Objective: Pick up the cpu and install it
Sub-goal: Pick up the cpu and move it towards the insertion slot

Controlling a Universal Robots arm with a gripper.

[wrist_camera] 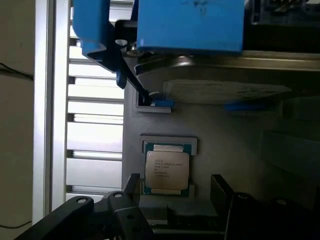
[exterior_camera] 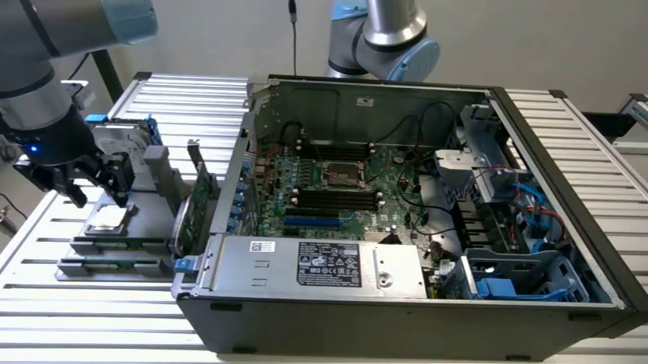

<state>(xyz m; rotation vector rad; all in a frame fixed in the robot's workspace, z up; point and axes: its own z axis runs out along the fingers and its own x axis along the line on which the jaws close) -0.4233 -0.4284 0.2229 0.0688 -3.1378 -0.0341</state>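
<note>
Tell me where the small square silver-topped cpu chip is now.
On the exterior view's left, the small square silver-topped cpu lies flat in a grey holder outside the black computer case, directly under the open gripper.

gripper [exterior_camera: 99, 194] jaws spread, hovering just above cpu [exterior_camera: 109, 221] on grey fixture [exterior_camera: 154, 216], at exterior view's left of open pc case [exterior_camera: 405, 311]

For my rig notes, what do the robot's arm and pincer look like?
The arm has silver-grey metal tubes with pale blue joint caps. Its wrist end is black with a small blue light. The pincer is black, with two slim fingers.
</note>
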